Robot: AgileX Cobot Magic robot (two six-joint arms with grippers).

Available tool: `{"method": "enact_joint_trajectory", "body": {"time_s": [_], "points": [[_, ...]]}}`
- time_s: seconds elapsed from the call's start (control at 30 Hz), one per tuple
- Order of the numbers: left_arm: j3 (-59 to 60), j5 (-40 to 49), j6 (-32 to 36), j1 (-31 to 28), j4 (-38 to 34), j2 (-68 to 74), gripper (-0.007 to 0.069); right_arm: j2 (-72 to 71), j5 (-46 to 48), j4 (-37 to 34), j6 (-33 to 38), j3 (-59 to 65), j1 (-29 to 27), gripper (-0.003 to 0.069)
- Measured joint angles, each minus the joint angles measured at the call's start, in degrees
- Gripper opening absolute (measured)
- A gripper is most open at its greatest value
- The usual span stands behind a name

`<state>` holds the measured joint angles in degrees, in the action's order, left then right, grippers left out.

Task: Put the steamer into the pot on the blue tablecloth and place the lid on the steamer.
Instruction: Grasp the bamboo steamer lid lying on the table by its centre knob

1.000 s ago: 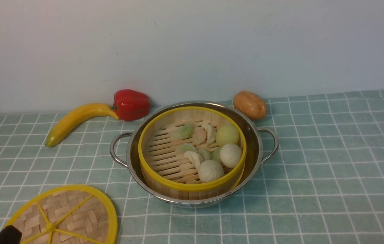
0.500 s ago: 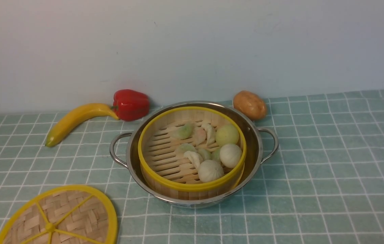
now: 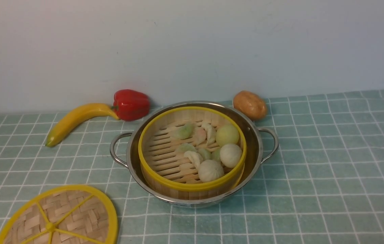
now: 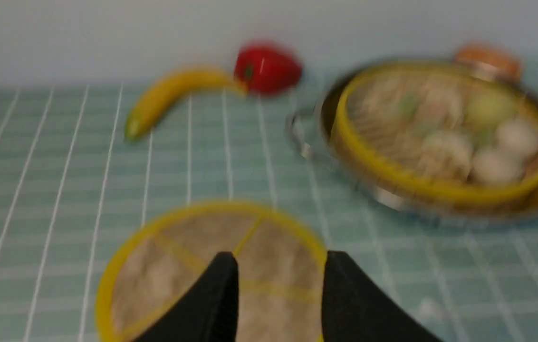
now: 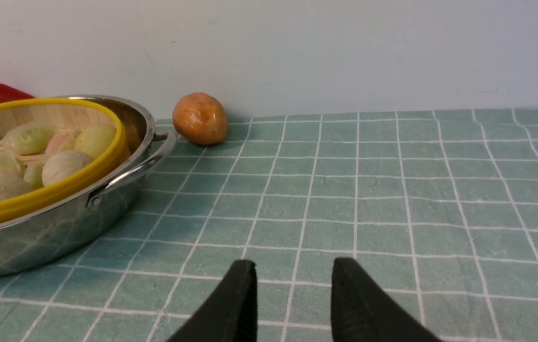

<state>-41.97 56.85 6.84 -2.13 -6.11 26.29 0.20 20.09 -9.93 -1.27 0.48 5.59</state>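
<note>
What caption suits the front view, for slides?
The steamer sits in the pot on the blue tablecloth; the lid lies beside it, not yet on.

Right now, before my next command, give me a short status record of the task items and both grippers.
steamer: inside the pot, uncovered
pot: on the blue tablecloth
lid: flat on the cloth, near left of the pot, apart from it
left gripper: open, empty, facing the lid
right gripper: open, empty, over cloth right of the pot
others: banana, red pepper, potato at the back of the cloth
remaining: lid onto steamer
</note>
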Motion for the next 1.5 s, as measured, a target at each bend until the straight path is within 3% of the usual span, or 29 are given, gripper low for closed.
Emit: {"method": "enact_joint_trajectory", "body": {"time_s": [0.07, 0.2, 0.43, 0.57, 0.7, 1.1, 1.33, 1.4, 1.5], "points": [[-4.6, 9.4, -1.6, 0.0, 5.5, 7.7, 0.0244, 0.0, 0.0, 0.0, 0.0, 0.0, 0.0, 0.0242], [-9.2, 12.3, -2.4, 0.0, 11.8, 20.0, 0.0244, 0.0, 0.0, 0.0, 0.0, 0.0, 0.0, 0.0242], [-10.3, 11.1, -5.2, 0.0, 10.8, 37.5, 0.0244, 0.0, 0.0, 0.0, 0.0, 0.0, 0.0, 0.0242], [-10.3, 7.9, -15.6, 0.0, 10.8, 46.6, 0.0244, 0.0, 0.0, -0.1, 0.0, 0.0, 0.0, 0.0242], [-10.3, 2.3, -21.3, 0.0, 10.2, 53.1, 0.0244, 0.0, 0.0, -0.1, 0.0, 0.0, 0.0, 0.0242], [-10.3, -6.2, -20.7, 0.0, 9.7, 66.8, 0.0244, 0.0, 0.0, -0.1, 0.0, 0.0, 0.0, 0.0242], [-10.3, -6.2, -20.6, 0.0, 9.6, 69.8, 0.0244, 0.0, 0.0, -0.1, 0.0, 0.0, 0.0, 0.0242], [-10.3, -6.2, -20.6, 0.0, 9.4, 70.3, 0.0231, 0.0, 0.0, -0.1, 0.0, 0.0, 0.0, 0.0242], [-10.3, -6.2, -19.0, 0.0, 9.3, 70.3, 0.0121, 0.0, 0.0, -0.1, 0.0, 0.0, 0.0, 0.0242]]}}
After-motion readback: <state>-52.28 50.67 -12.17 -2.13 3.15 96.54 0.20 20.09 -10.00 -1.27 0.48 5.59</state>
